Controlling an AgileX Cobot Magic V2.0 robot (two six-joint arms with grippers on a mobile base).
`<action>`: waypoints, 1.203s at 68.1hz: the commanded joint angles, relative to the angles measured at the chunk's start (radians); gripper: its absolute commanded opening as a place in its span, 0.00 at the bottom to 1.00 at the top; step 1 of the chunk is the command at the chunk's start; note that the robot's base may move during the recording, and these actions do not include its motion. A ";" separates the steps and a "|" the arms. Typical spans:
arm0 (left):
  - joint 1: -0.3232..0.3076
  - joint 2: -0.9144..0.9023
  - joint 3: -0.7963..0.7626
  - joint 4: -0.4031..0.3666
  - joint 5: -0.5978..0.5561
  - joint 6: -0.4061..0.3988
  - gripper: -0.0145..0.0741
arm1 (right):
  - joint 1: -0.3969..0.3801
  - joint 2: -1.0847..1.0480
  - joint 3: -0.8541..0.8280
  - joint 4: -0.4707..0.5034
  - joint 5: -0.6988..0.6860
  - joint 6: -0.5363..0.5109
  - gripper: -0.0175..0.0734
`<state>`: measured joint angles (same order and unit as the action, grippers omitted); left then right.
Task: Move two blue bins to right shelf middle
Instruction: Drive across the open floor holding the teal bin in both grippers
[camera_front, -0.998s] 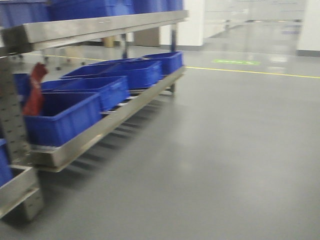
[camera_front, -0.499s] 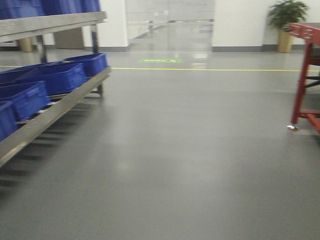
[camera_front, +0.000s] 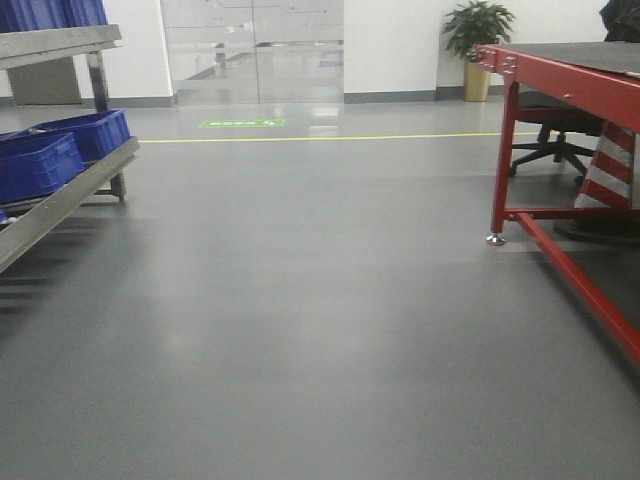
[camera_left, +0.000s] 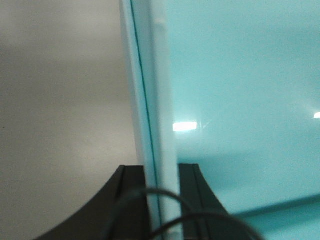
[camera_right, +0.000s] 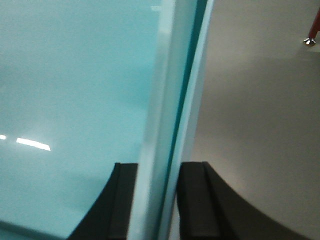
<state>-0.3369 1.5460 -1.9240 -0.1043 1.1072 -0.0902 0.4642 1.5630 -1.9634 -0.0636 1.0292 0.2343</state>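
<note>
The left wrist view is filled by a blue bin, showing pale teal here. My left gripper is shut on its upright wall, one black finger on each side. In the right wrist view my right gripper is likewise shut on a bin wall, with the bin's inside to the left. The frames do not show whether both walls belong to one bin. More blue bins sit on a metal rack at the left edge of the front view. The right shelf is out of view.
Grey floor stretches ahead to a yellow line and glass doors. A red-framed table stands at the right, its leg and low rail reaching toward me. Behind it are an office chair and a potted plant.
The front view has swung to the right. The rack of blue bins slid to the left edge, and the red table, chair and plant came into view.
</note>
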 joint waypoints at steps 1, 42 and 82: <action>-0.006 -0.023 -0.022 -0.071 -0.086 0.008 0.04 | -0.001 -0.012 -0.016 0.005 -0.076 0.011 0.02; -0.006 -0.023 -0.022 -0.071 -0.086 0.008 0.04 | -0.001 -0.012 -0.016 0.005 -0.076 0.011 0.02; -0.006 -0.023 -0.022 -0.071 -0.086 0.008 0.04 | -0.001 -0.012 -0.016 0.005 -0.076 0.011 0.02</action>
<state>-0.3369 1.5460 -1.9240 -0.1043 1.1072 -0.0902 0.4642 1.5630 -1.9634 -0.0636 1.0292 0.2343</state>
